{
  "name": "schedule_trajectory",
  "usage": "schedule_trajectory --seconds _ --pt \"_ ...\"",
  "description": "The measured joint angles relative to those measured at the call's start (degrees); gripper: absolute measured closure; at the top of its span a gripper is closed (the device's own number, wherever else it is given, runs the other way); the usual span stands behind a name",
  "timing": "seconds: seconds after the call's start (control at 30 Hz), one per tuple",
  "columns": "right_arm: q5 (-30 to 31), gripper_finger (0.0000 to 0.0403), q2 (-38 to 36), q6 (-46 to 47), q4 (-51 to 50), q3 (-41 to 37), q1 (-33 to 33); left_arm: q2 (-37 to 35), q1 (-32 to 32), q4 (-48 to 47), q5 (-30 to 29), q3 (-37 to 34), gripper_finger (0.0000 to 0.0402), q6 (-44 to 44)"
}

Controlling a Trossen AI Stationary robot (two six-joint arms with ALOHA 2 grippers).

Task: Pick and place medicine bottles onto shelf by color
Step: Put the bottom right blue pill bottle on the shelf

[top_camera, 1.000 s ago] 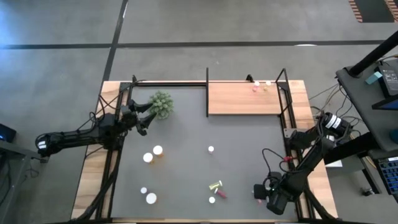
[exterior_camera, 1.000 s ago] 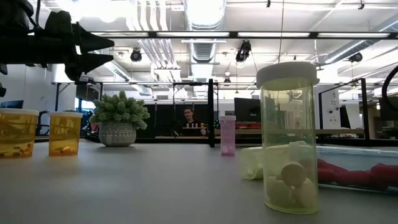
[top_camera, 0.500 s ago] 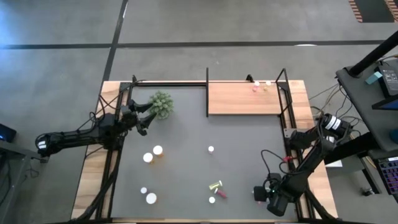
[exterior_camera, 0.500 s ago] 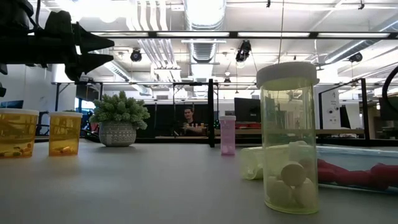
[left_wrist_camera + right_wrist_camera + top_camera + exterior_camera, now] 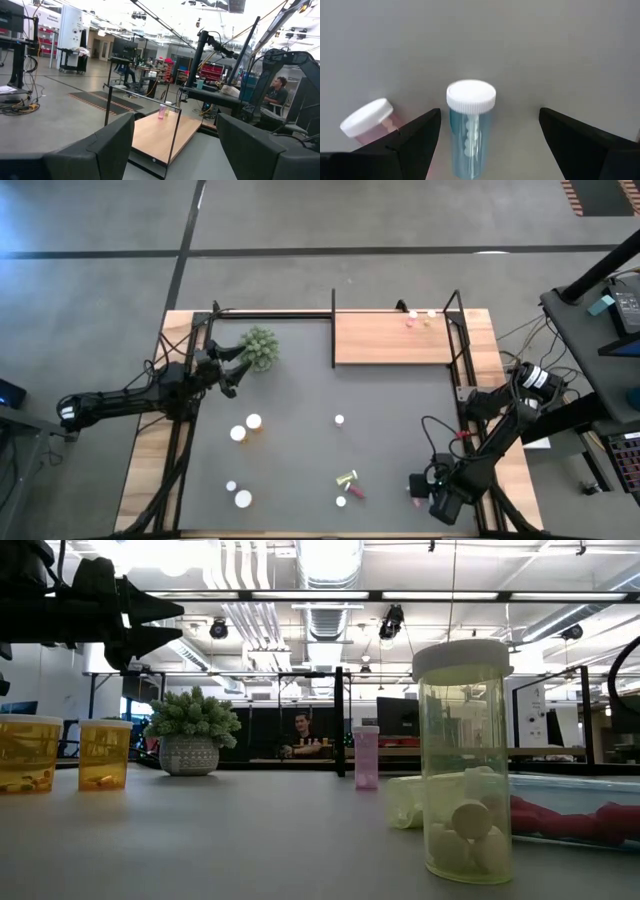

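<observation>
I count two pale bottles standing on the shelf, a light wooden board with black rods at the bench's far right corner; one looks pink. Two orange bottles with white caps stand together left of centre. A pink vial stands mid-bench. Toward the near edge, a yellow-green bottle stands upright, with a second yellow-green one and a red one lying beside it. Near the near right corner, a blue bottle stands beside a pink one lying down, both white-capped.
</observation>
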Motion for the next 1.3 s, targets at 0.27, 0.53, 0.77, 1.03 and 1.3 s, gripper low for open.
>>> schedule_trajectory --seconds 0.27,0.53,0.77,1.03,1.3 --pt "0.91 0.0074 -0.04 -0.13 -0.96 -0.02 -0.87 0.02 -0.02 -0.02 0.00 0.00 0.0134 0.00" --pt "0.93 0.0074 -0.16 -0.39 1.02 -0.17 -0.87 0.02 -0.02 -0.02 0.00 0.00 0.0134 -0.02" --pt "1.42 0.0074 -0.40 -0.41 -0.58 -0.15 -1.71 0.02 -0.02 0.00 0.00 0.00 0.0134 -0.02" --pt "1.28 0.0081 -0.42 -0.37 -0.48 -0.15 -1.87 0.02 0.00 -0.01 0.00 0.00 0.0134 -0.01" --pt "1.26 0.0149 -0.42 0.46 -0.14 -0.15 -1.89 0.02 0.00 -0.02 0.00 0.00 0.0134 -0.02"
